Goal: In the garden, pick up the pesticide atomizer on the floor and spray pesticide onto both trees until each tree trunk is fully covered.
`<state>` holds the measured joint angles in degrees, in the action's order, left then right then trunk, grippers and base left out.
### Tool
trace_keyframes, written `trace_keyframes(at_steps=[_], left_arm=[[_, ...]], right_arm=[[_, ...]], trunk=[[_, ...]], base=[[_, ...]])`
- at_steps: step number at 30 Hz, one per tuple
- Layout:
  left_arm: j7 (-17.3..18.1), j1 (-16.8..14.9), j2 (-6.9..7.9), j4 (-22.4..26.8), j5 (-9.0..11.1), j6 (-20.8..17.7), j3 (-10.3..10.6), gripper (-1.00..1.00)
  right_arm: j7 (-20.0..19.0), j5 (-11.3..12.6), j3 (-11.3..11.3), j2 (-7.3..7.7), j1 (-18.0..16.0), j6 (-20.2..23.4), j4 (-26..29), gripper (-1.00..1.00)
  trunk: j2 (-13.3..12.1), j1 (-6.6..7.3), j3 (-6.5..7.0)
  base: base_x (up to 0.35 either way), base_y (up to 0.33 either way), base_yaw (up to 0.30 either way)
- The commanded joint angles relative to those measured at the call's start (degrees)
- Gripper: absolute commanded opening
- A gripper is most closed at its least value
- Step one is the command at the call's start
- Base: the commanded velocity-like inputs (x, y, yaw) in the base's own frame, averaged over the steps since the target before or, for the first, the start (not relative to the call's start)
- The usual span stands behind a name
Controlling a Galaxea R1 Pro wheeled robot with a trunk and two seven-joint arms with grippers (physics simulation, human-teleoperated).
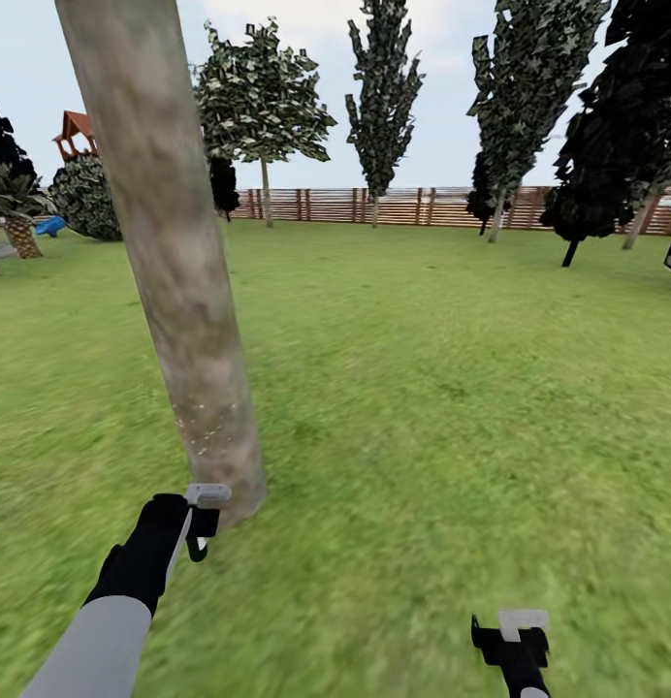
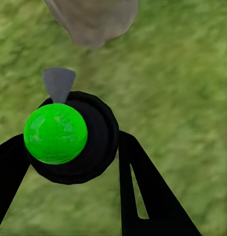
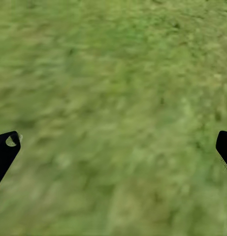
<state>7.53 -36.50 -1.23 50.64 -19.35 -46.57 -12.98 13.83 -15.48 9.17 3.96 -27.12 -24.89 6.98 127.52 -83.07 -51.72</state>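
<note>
Atomizer point(image 2: 69, 140) sits clamped in my left end effector point(image 1: 202, 528), just beside the base of the pale tree trunk point(image 1: 171, 252), where whitish specks point(image 1: 207, 427) dot the bark. My right end effector point(image 3: 113, 147) hangs wide above grass point(image 1: 452, 388), holding nothing.

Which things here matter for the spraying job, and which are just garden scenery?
For the job:
- bottle held in the left tool
- pale tree trunk with whitish specks low down

Just scenery:
- wooden fence
- dark trees
- playhouse
- lawn
- right tool, open and empty
</note>
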Motion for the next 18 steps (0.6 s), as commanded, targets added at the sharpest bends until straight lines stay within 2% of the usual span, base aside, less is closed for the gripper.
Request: trace_keyframes(at_steps=[1,14,18], left_arm=[[0.6,-0.1,-0.05,0.1,-0.7,-0.2,-0.3,-1.0],[0.6,-0.1,-0.09,0.1,-0.6,-0.2,-0.2,-1.0],[0.6,0.0,-0.09,0.1,-0.6,-0.2,-0.3,-1.0]], right_arm=[[0.1,-0.6,0.4,-0.01,0.0,-0.2,-0.1,1.0],[0.1,-0.6,0.4,-0.01,0.0,-0.2,0.0,1.0],[0.1,-0.6,0.4,-0.01,0.0,-0.2,-0.1,1.0]], trunk=[[0.0,-0.01,-0.06],[0.0,-0.01,-0.06],[0.0,-0.01,-0.06]], base=[[0.192,-0.286,0.178],[0.202,-0.278,0.01],[0.184,-0.277,0.174]])
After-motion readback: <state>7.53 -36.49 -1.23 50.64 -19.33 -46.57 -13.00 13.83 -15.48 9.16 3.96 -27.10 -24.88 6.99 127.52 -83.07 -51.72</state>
